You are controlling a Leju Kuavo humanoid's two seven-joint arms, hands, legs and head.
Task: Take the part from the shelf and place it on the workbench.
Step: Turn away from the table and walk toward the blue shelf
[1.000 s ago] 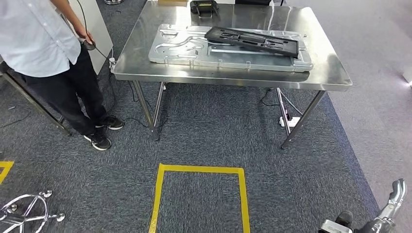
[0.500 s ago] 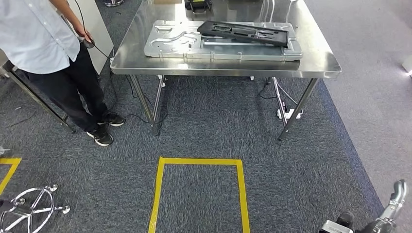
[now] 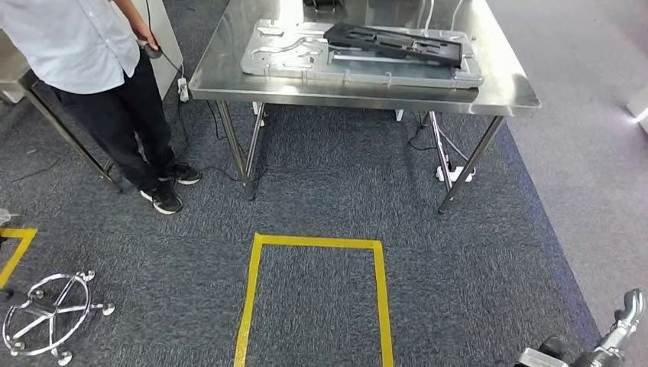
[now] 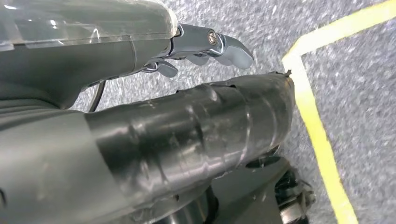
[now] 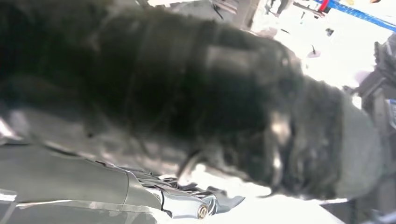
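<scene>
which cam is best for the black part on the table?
Head view. The black part lies in plain sight across the silver plate on the steel table. The left wrist view looks at carpet and yellow tape behind the left hand; the right wrist view is dark and blurred.

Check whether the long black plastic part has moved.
No: the long black part still lies across the silver metal tray's same end; only the camera shifted.

Even indoor light, blurred overexposed right wrist view
</scene>
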